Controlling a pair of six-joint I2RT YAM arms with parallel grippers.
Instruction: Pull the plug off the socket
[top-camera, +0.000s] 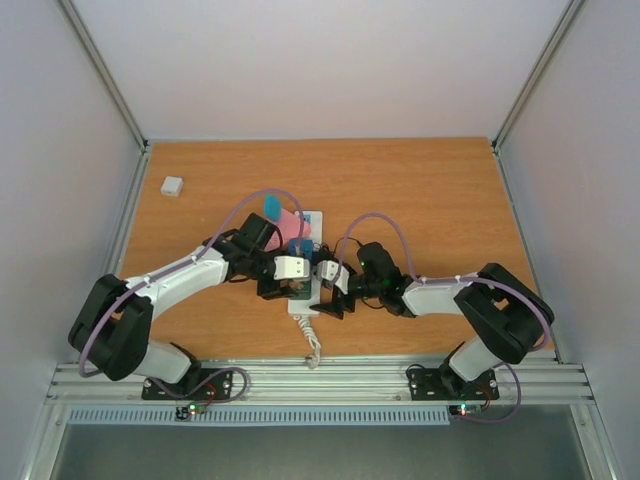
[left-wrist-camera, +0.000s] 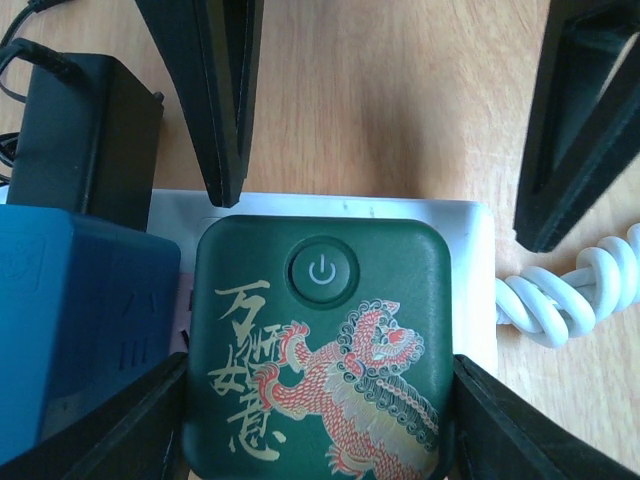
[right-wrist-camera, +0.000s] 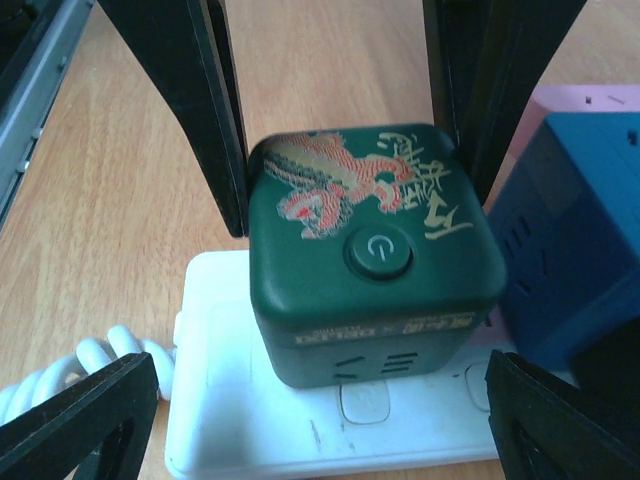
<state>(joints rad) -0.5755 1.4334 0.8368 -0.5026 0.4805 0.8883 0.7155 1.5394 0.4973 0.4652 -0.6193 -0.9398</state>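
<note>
On worktop (top-camera: 430, 200), pinches green plug (right-wrist-camera: 375, 260), not yet off socket (right-wrist-camera: 250, 400), in left gripper (left-wrist-camera: 320, 375) jaws; spreads right gripper (right-wrist-camera: 320, 365) jaws wide, empty.

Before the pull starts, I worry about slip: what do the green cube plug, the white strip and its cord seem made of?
Green cube plug: probably moulded plastic, satin finish, with rounded edges and printed gold-and-red artwork. Power strip: hard white plastic, smooth, showing faint scuff marks. Coiled cord: white rubbery or vinyl sheath, glossy by its highlights.
</note>
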